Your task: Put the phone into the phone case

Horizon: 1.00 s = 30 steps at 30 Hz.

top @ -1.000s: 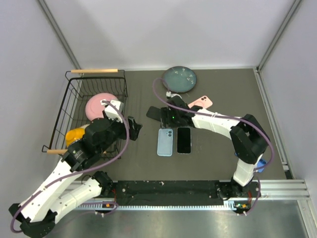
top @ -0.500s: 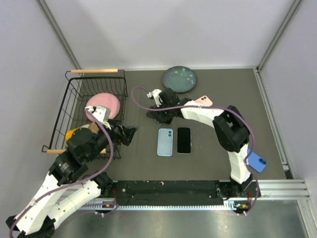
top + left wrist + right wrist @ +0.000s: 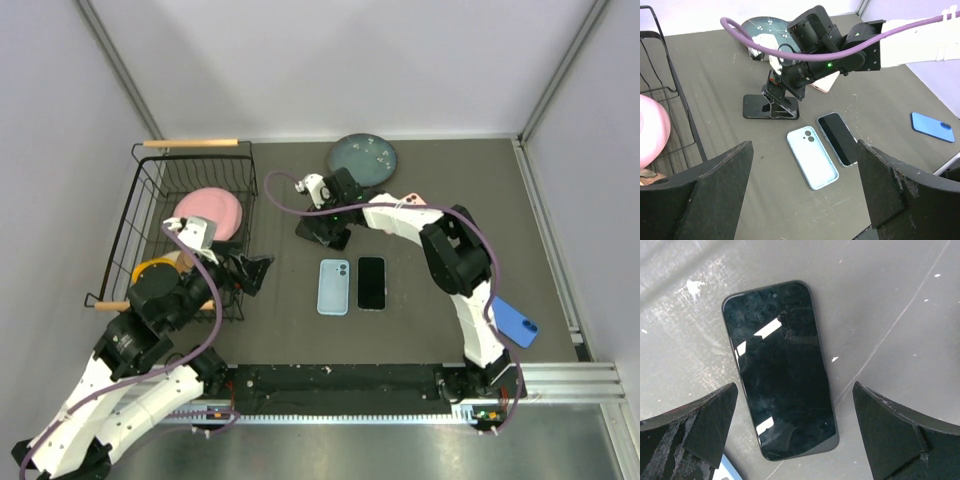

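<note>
bench (image 3: 450, 190): dark grey mat, scuffed; pale walls (image 3: 350, 60) on three sides
phone (image 3: 371, 283): flat on the bench, screen up; just behind the light blue case (image 3: 333, 286)
left gripper (image 3: 255, 270): wide open; empty
right gripper (image 3: 325, 228): wide open; holding nothing

1. I see the phone (image 3: 371, 283) as a black slab with rounded corners. It lies flat on the table (image 3: 470, 180), its glossy dark screen up and catching reflections.
2. The phone case (image 3: 333, 286) is light blue, with a dark two-hole camera cut-out at its far end. It lies flat just in front of the phone and at an angle to it, a narrow gap between them. The phone is not in it.
</note>
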### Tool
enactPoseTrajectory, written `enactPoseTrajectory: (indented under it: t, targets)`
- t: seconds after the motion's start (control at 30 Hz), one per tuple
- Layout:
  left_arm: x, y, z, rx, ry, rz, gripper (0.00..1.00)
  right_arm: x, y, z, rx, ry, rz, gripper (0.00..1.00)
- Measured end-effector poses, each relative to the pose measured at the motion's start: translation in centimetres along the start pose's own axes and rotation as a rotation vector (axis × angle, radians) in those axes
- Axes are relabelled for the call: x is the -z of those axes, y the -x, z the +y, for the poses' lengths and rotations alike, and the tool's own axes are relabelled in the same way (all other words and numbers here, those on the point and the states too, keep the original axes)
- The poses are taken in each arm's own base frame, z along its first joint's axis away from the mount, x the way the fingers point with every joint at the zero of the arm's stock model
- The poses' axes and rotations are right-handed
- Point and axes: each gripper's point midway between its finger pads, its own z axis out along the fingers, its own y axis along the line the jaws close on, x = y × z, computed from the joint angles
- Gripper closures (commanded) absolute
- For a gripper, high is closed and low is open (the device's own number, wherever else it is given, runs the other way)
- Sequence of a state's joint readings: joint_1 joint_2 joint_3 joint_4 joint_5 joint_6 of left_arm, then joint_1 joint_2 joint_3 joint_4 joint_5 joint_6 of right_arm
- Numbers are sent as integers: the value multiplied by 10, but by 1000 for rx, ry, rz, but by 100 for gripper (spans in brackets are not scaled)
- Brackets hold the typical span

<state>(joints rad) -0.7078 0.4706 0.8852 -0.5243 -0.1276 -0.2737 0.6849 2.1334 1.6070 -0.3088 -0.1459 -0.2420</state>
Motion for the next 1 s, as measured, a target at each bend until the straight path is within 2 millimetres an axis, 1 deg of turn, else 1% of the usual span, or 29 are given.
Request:
enactPoseTrajectory:
  t: [0.17, 0.3, 0.4, 0.43, 0.5, 0.53, 0.63, 0.83, 1.0]
  targets:
    - [2, 3, 2, -3, 8, -12, 11, -14, -21, 5, 0, 31, 59, 3]
    - [2, 4, 4, -6, 19, -17, 11, -16, -16, 4, 10, 30, 51, 7]
    - [2, 4, 4, -9, 21, -18, 11, -17, -18, 4, 9, 31, 55, 14]
    - [2, 4, 5, -9, 23, -18, 11, -17, -18, 4, 9, 31, 55, 20]
    - [2, 4, 5, -10, 25, -19, 11, -17, -18, 4, 6, 33, 55, 28]
    - [2, 4, 5, -11, 27, -19, 11, -17, -18, 4, 5, 33, 54, 35]
    - [2, 4, 6, -12, 33, -21, 11, -17, -18, 3, -3, 30, 54, 44]
    - [1, 4, 8, -15, 44, -19, 11, -17, -18, -4, -62, -4, 53, 55]
    - [-1, 4, 9, -16, 48, -13, 11, -15, -20, -15, -141, -71, 60, 56]
